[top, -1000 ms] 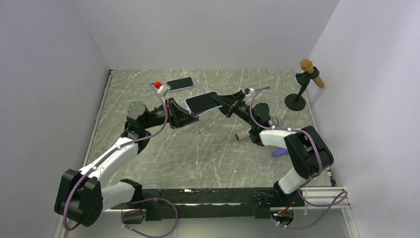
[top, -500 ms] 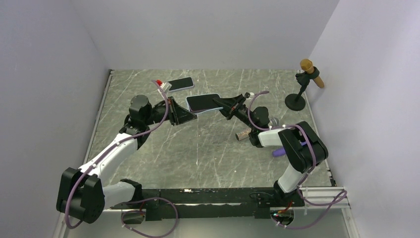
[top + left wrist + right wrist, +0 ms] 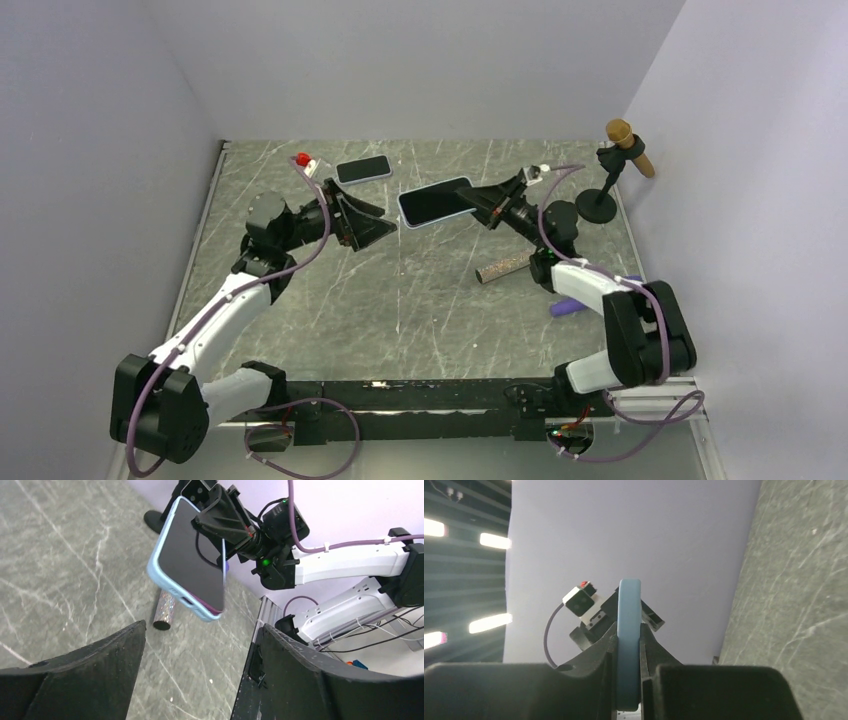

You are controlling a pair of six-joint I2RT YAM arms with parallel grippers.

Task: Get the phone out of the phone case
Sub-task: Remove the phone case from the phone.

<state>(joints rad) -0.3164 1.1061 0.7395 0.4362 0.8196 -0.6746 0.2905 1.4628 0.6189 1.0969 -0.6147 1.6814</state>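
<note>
Well, from the top camera I saw the phone [image 3: 437, 202] in its light-blue case [image 3: 404, 217] held above the table [image 3: 400, 310], screen up. Its long axis ran left to right, free end toward the left gripper [image 3: 383, 225]. The right gripper [image 3: 478, 204] was clamped on the right end. The left gripper stood wide and empty, near that free end but apart. A second phone [image 3: 362, 168] lay behind, a glittery cylinder [image 3: 503, 267] under the right arm, and a microphone stand [image 3: 606, 185] far right. Half a second earlier the left gripper met the phone's end; the phone had since shifted right.

On the left wrist, the phone's port end tilted down toward me between my spread fingers [image 3: 95, 667].

On the right wrist, the case stood edge-on, pinched between both fingers [image 3: 596, 662].
</note>
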